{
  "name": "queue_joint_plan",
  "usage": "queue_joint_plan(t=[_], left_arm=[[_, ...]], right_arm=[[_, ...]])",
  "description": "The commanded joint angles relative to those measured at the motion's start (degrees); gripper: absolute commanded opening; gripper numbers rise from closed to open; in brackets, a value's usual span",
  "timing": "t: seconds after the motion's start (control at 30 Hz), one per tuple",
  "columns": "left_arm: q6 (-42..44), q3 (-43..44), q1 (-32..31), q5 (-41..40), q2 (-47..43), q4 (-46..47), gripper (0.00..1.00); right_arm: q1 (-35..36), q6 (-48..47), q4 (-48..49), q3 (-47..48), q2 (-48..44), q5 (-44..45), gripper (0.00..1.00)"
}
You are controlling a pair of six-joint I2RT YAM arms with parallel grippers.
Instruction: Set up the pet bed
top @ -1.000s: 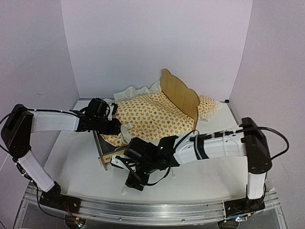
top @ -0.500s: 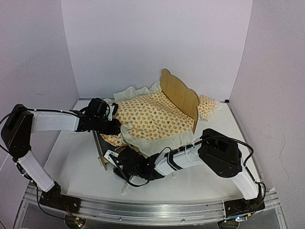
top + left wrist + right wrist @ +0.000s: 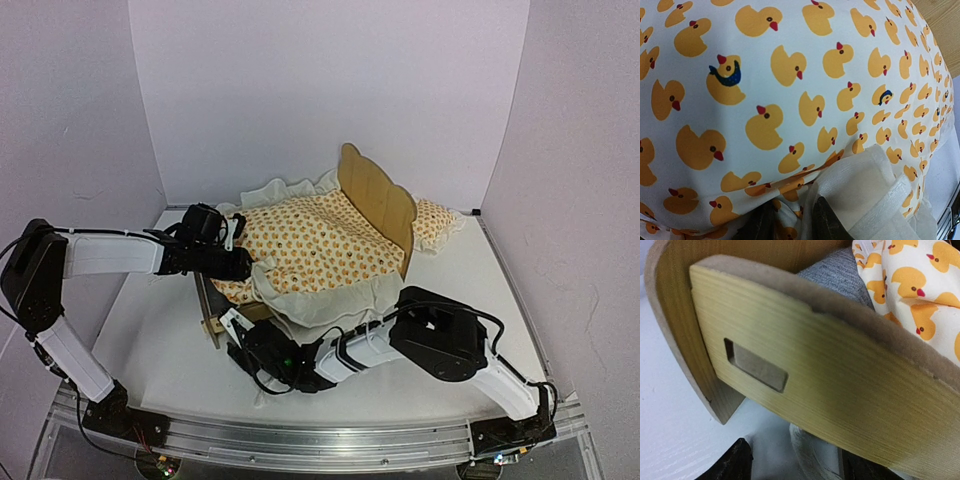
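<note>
One pet bed stands mid-counter, nearer the back wall. It is pale plywood with a fine straight grain. The headboard is scalloped into two rounded ears, and the low footboard has a rounded corner and one rectangular slot. The base panel is grey and looks felt-like.

One bedding lies over the frame. It is smooth white cloth printed with orange ducks, two of them marked blue in the left wrist view, and it is edged by a gauzy cream ruffle. One matching pillow lies behind the headboard.

The left jaws are slightly open at the bedding's near-left edge, with duck cloth bunched between their dark fingers. The right jaws are closing and stand about half open, low at the footboard. A white fold lies between them, probably ruffle, though the view is blurred.
</note>
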Motion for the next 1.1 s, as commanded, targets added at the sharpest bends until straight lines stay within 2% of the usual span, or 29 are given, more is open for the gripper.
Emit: queue_joint_plan(t=[0.0,0.13,0.2,0.3,0.43,0.5,0.57,0.67,0.77,0.9,0.97,1.07], left_arm=[[0.8,1.8,0.5,0.3,-2.0,-0.9,0.28],[0.5,1.4,0.5,0.7,-2.7,-1.0,0.29],[0.5,0.9,0.4,0.6,-3.4,-1.2,0.30],[0.9,0.0,0.5,-0.3,-5.7,-2.1,0.32],[1.4,-2.0,0.5,-1.3,-10.2,-3.2,0.38],[1.7,-2.6,0.5,-1.0,-13.0,-4.3,0.43],[1.9,-3.3,0.5,-0.8,-16.5,-6.1,0.53],[1.0,-5.2,0.5,-1.3,-23.3,-9.2,0.66],[-3.1,-8.7,0.5,-2.2,-31.6,-12.3,0.73],[-13.6,-14.1,0.4,-1.7,-42.1,-16.6,0.80],[-19.5,-17.7,0.5,2.3,-46.3,-16.4,0.81],[-23.8,-22.6,0.4,8.2,-50.8,-15.2,0.73]], right_arm=[[-0.9,-1.8,2.6,3.1,4.2,7.1,0.44],[-1.2,-2.4,2.5,1.2,4.1,6.9,0.11],[-1.1,-1.7,1.3,-2.0,1.8,2.6,0.00],[-1.1,4.5,-6.6,-7.8,-5.4,-9.4,0.00],[-1.1,14.9,-15.9,-10.9,-13.6,-31.2,0.00],[-1.1,20.0,-17.0,-10.5,-14.5,-39.1,0.00],[-1.2,23.6,-17.3,-8.8,-14.5,-45.8,0.00],[-1.3,29.2,-15.9,-7.3,-14.1,-51.3,0.00],[-1.5,31.5,-14.8,-7.0,-14.8,-54.2,0.00],[-3.8,34.2,-13.2,-10.0,-19.4,-55.1,0.00],[-5.1,37.4,-11.1,-11.2,-21.0,-56.2,0.00],[-6.9,41.9,-10.5,-11.1,-23.0,-58.9,0.00]])
